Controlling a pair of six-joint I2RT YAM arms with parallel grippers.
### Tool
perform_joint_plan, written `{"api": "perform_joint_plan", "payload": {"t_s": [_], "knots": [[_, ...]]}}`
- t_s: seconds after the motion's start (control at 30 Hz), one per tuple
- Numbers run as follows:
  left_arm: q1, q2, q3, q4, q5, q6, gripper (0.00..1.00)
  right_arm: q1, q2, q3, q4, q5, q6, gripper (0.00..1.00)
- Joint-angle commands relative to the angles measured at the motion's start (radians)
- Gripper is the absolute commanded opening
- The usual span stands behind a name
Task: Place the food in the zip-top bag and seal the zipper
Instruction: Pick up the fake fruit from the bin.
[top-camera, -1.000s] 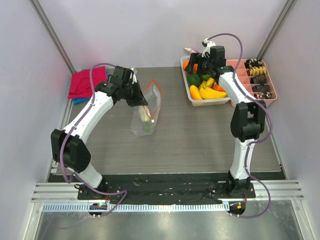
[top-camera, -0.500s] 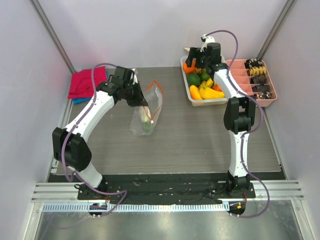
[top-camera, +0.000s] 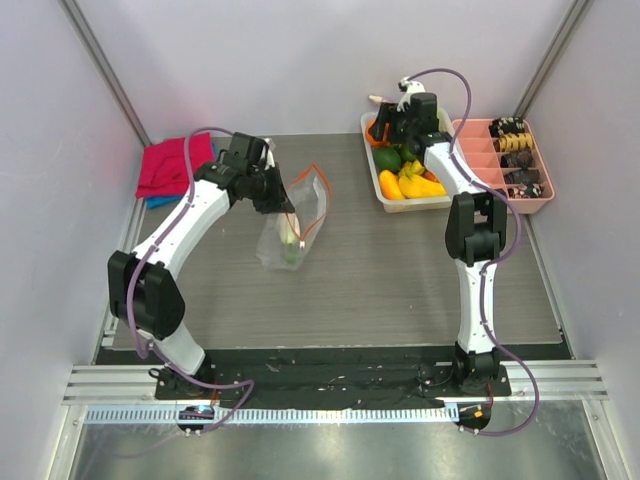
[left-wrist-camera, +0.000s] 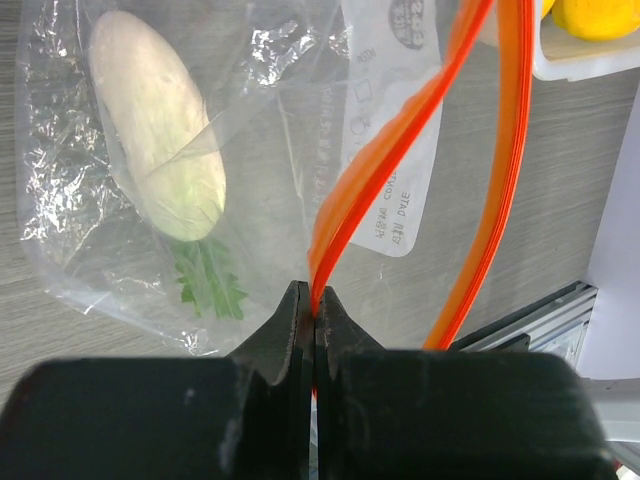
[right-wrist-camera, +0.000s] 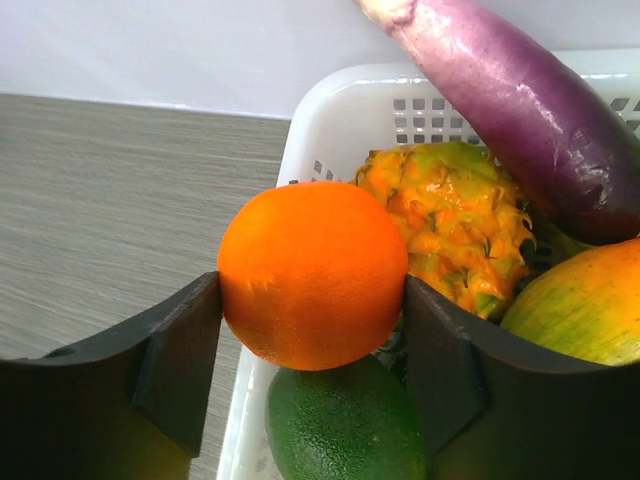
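Note:
My left gripper (top-camera: 283, 203) (left-wrist-camera: 313, 300) is shut on the orange-red zipper (left-wrist-camera: 400, 150) and holds the clear zip-top bag (top-camera: 290, 225) up by its mouth, which gapes open. A white oblong piece with green leaves (left-wrist-camera: 160, 140) lies inside the bag. My right gripper (top-camera: 385, 128) (right-wrist-camera: 312, 290) is shut on the orange (right-wrist-camera: 312, 272), both fingers touching its sides, over the white basket (top-camera: 378, 183). Under it lies a green fruit (right-wrist-camera: 345, 425). A pineapple-like fruit (right-wrist-camera: 450, 225) and a purple eggplant (right-wrist-camera: 520, 105) lie beside it. A yellow banana (top-camera: 425, 186) lies in the basket.
A pink compartment tray (top-camera: 545, 195) with small dark items stands right of the basket. A red folded cloth (top-camera: 170, 162) on a blue one lies at the far left. The grey side walls stand close to both.
My right gripper has moved left and down onto the orange at the basket's far left corner. The left gripper and the bag have stayed about where they were.

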Motion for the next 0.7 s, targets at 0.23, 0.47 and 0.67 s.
{"api": "perform_joint_plan", "payload": {"t_s": [0.23,0.47,0.67], "knots": [[0.017,0.015,0.035,0.020,0.013,0.023,0.00,-0.028,-0.142,-0.014,0.057,-0.050,-0.007,0.29],[0.017,0.029,0.038,0.024,0.022,0.012,0.00,-0.064,-0.267,-0.084,0.035,-0.059,-0.012,0.17],[0.017,0.039,0.059,0.027,0.016,0.012,0.00,-0.073,-0.414,-0.168,-0.037,-0.229,0.038,0.13]]}}
